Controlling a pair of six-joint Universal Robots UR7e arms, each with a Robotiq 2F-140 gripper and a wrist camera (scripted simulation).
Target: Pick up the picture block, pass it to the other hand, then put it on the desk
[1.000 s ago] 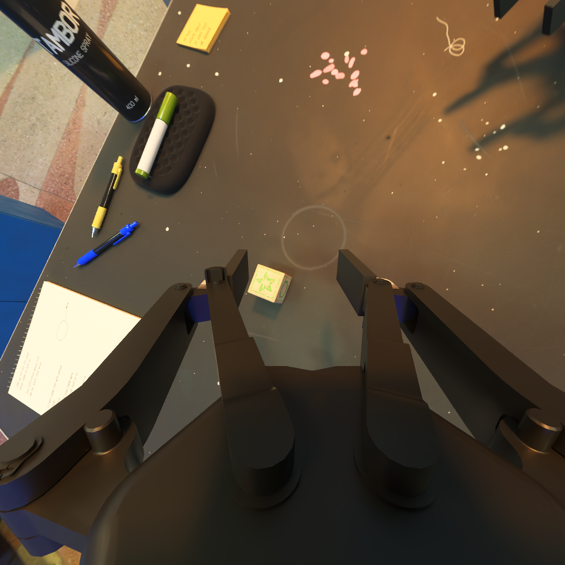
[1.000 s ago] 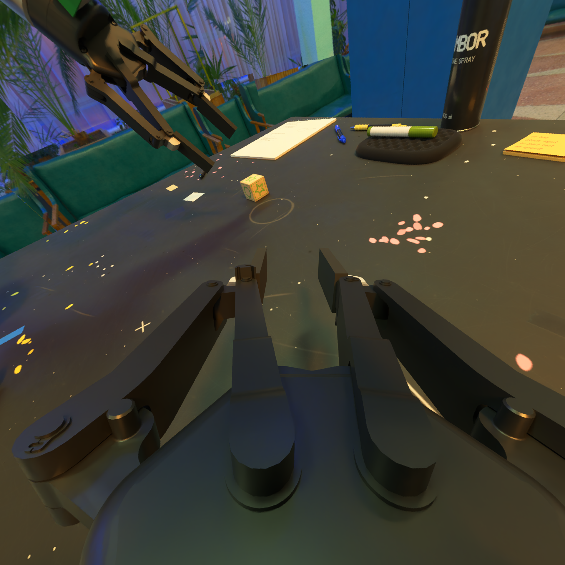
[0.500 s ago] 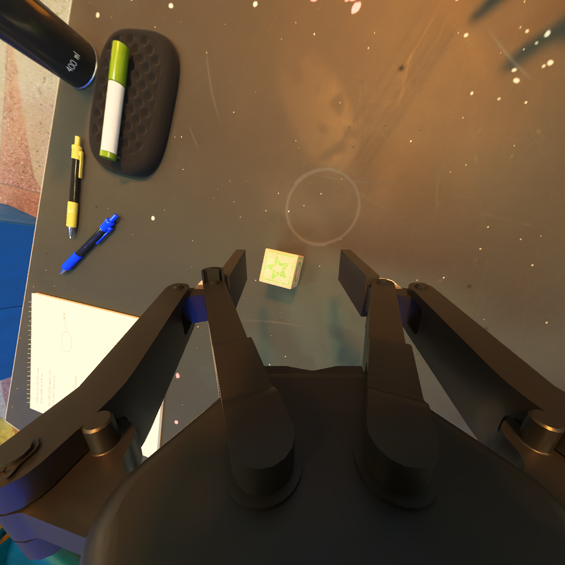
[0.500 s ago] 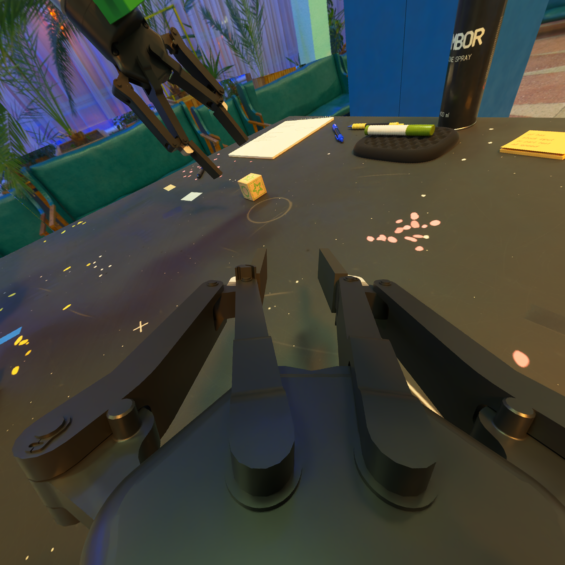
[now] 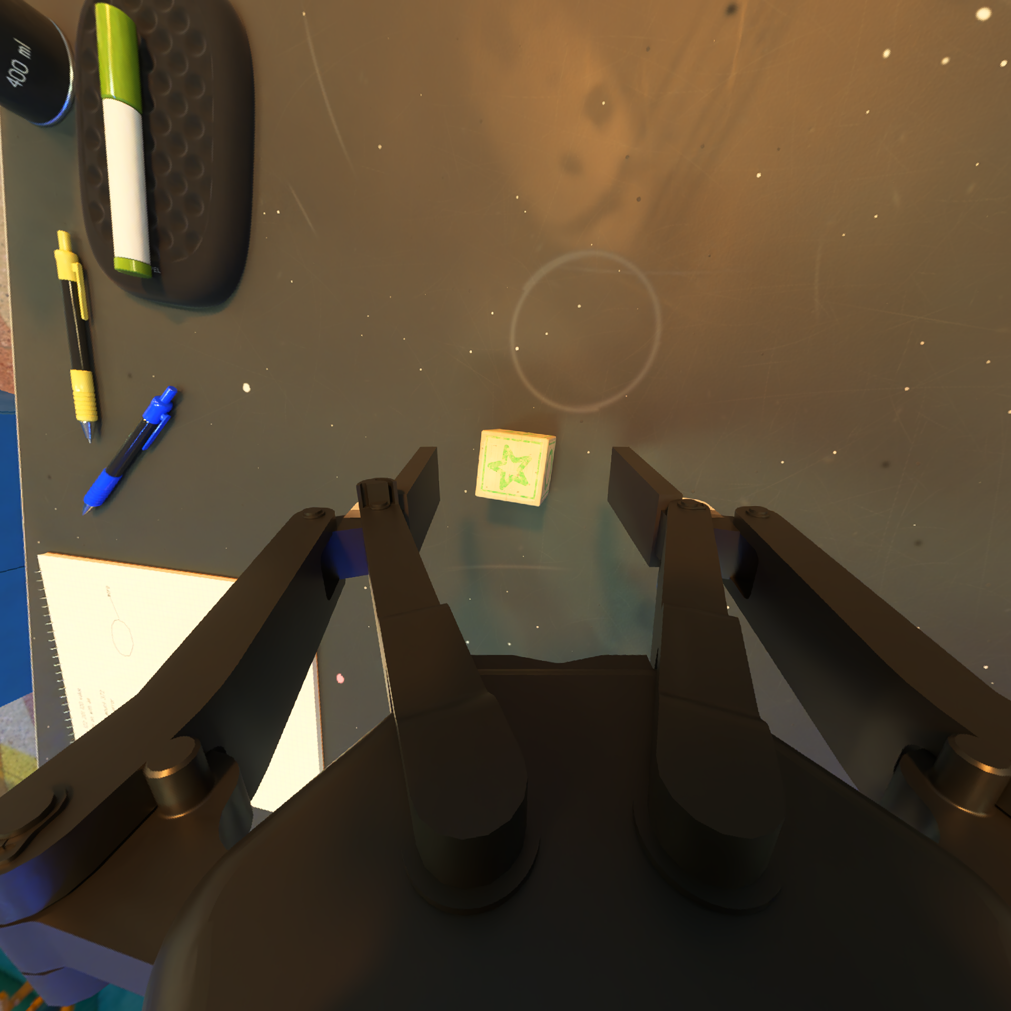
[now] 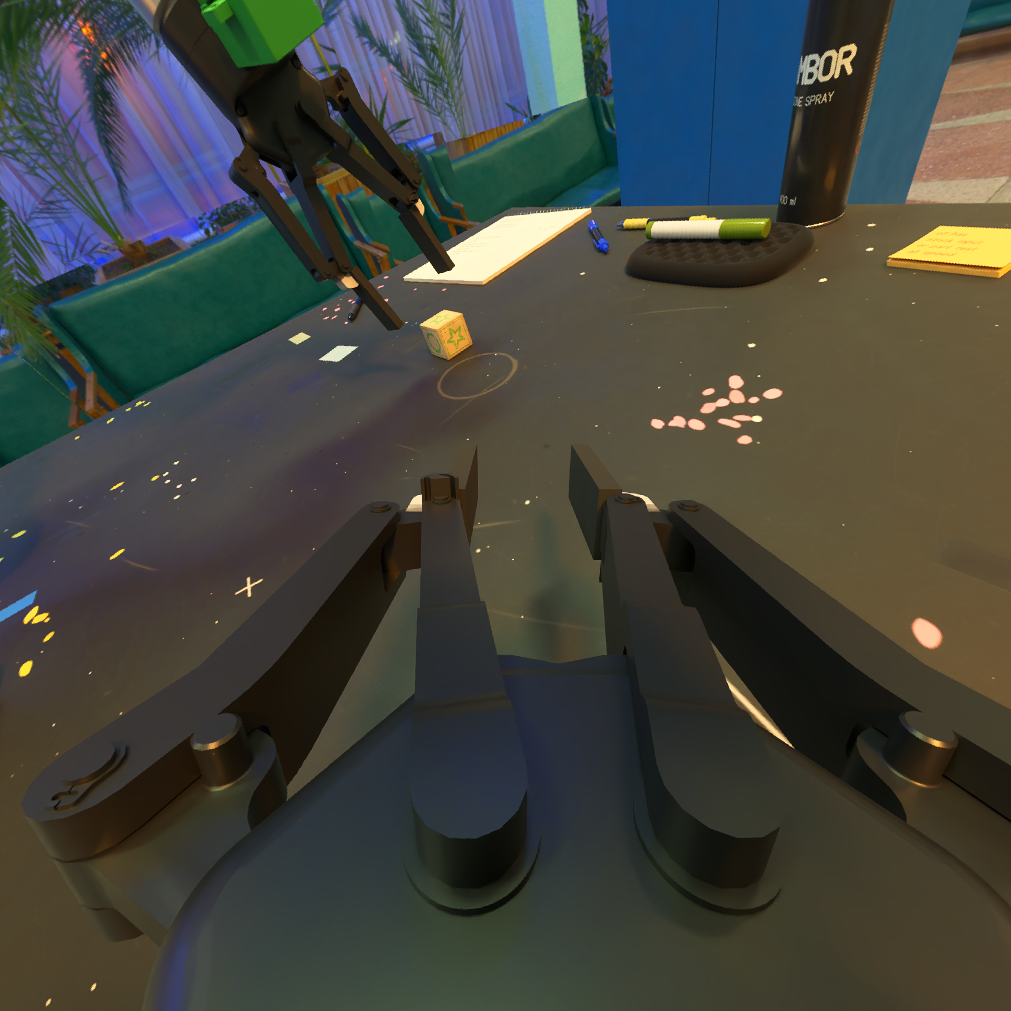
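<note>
A lounge-like office: beyond the right gripper (image 6: 522, 492), a dark desk (image 6: 602, 339) holds a notepad (image 6: 503, 246), pens, sticky notes (image 6: 952, 251); green sofas (image 6: 180, 323) and palms behind.

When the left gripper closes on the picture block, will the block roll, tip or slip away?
The picture block is a cube with flat faces, resting flat on the desk, so it probably will not roll. It looks like rigid painted wood, so likely stiff. It sits roughly centred ahead of the open left gripper's fingers, so it may slide or twist only a little first.
</note>
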